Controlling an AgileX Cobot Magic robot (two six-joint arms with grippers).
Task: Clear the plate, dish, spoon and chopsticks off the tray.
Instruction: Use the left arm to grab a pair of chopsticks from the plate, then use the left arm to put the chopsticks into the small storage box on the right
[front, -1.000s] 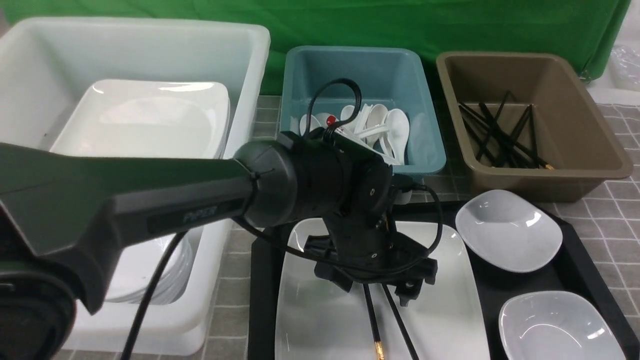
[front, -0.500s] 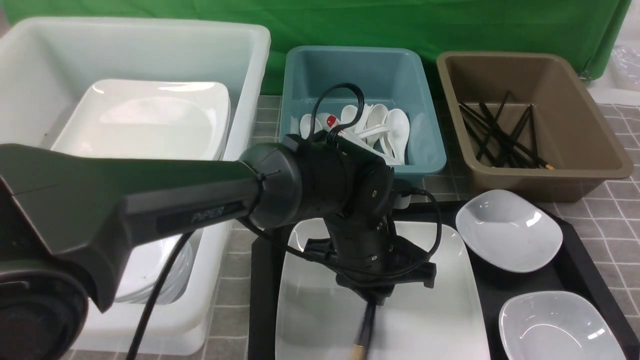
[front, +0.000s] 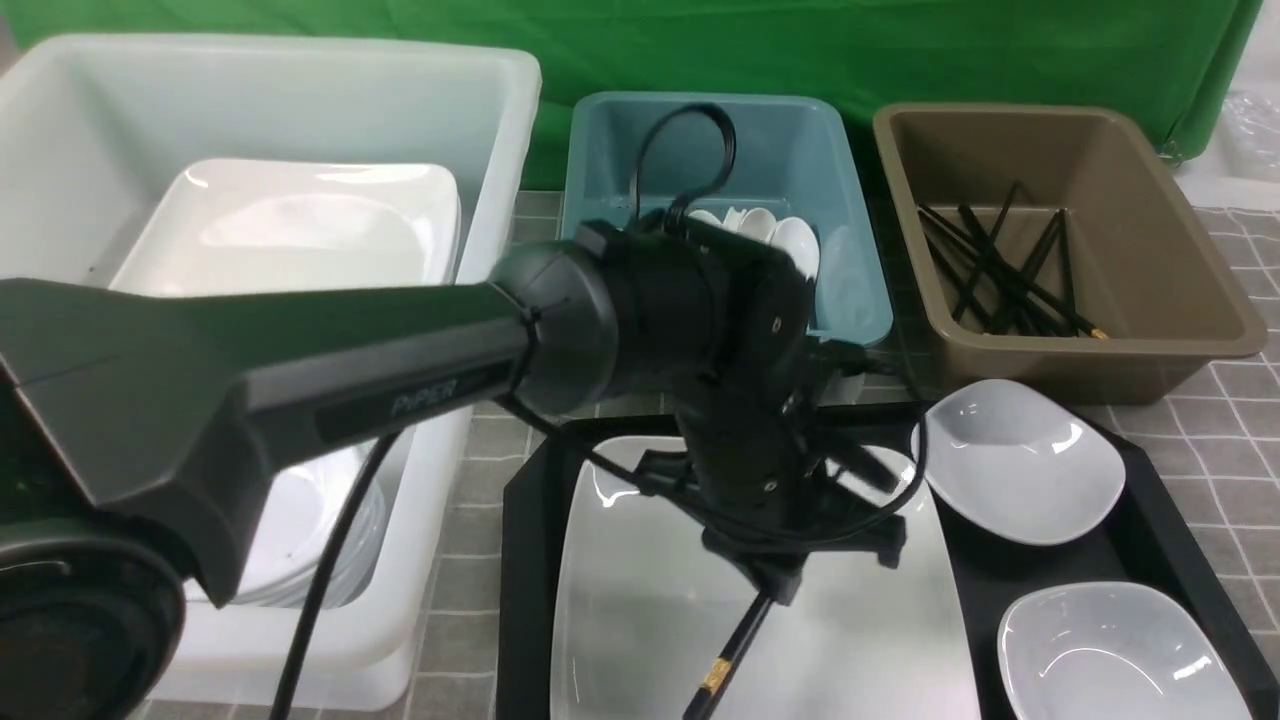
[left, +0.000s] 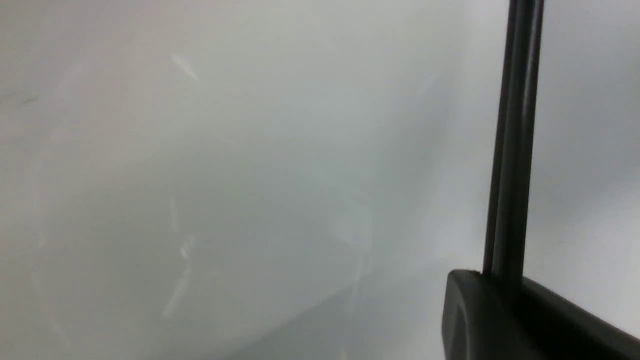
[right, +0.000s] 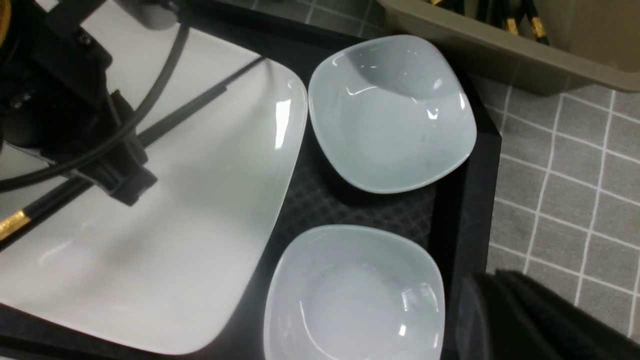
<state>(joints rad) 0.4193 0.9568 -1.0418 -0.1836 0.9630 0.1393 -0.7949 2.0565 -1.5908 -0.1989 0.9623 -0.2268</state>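
Left tool (front: 775, 583): jaws clamped on the chopsticks (front: 735, 645), gripped partway along, the pair pressed side by side and slanting over the plate (front: 620, 600) with the gold-banded ends lowest and nearest the robot; whether those ends touch the plate cannot be told. Right tool (right: 520, 320): closed together, nothing seen in it, at the tray's right rim beside the nearer dish (front: 1110, 650). Plate: lies on the left half of the tray (front: 520, 560), otherwise bare. Second dish (front: 1015, 465): at the tray's far right corner, just beside the plate. Spoon: none shows on the tray. White spoons (front: 795, 240) lie in the teal tub (front: 850, 200), most of them hidden by the left arm, so the red-tipped one cannot be made out. Progress, by judgement: early to middle, chopsticks in hand but not yet delivered; plate and both dishes left. Surroundings: brown tub (front: 1150, 260) beyond the tray's far right, holding black chopsticks (front: 1000, 270), the likely drop point; white tub (front: 480, 120) at left, holding stacked white plates (front: 300, 240); grey tiled table (front: 1230, 420). Obstructions: the far dish and the brown tub's near wall lie on the way across.
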